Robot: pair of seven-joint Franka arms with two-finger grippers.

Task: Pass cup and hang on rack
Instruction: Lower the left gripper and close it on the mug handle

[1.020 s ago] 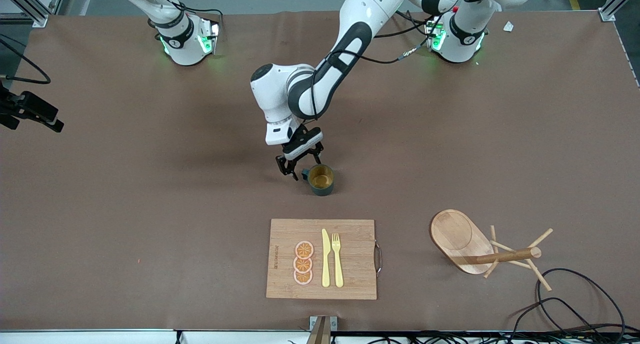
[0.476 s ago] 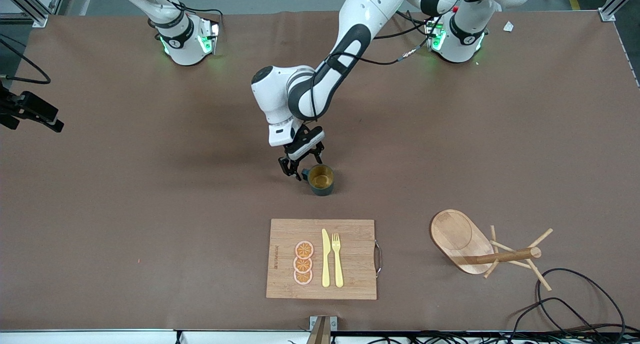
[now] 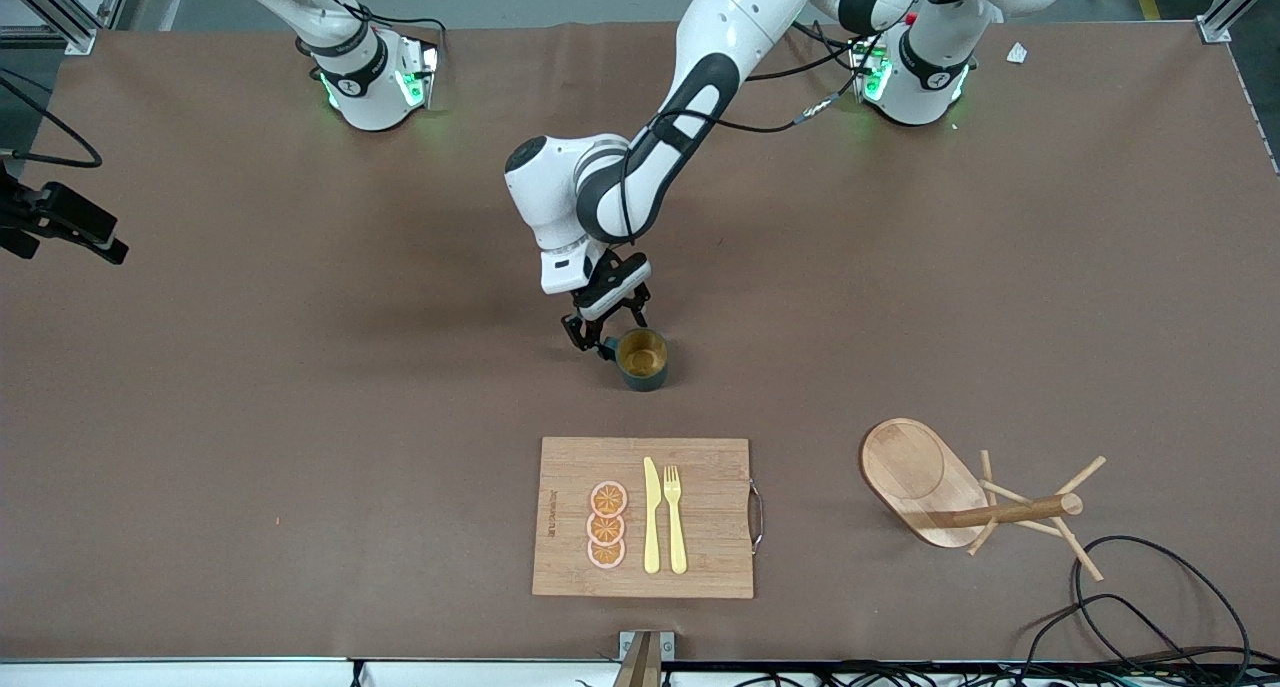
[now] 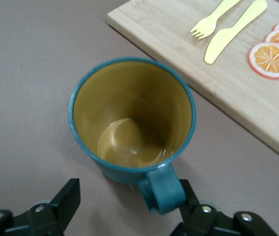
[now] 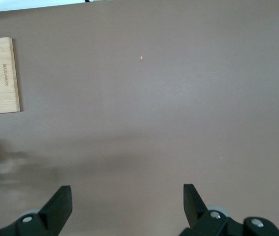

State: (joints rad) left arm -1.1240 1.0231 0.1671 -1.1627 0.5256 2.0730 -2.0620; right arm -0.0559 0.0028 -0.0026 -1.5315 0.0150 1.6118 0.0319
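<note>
The dark teal cup (image 3: 642, 359) with a tan-yellow inside stands upright mid-table, its handle (image 3: 609, 348) toward the robots' side. In the left wrist view the cup (image 4: 132, 118) fills the middle and its handle (image 4: 163, 191) lies between my spread fingers, close against one of them. My left gripper (image 3: 604, 332) is open, low at the handle. The wooden rack (image 3: 960, 492) lies tipped on its side toward the left arm's end, nearer the front camera. My right gripper (image 5: 125, 196) is open over bare table; it is at the left edge of the front view.
A wooden cutting board (image 3: 645, 517) with a yellow knife, a fork and orange slices lies nearer the front camera than the cup. Black cables (image 3: 1150, 607) loop by the rack at the table's front edge. My black right gripper is held above the table at the right arm's end.
My left gripper has crept toward the cup's handle and a little lower. The cup, rack and board have not moved.
</note>
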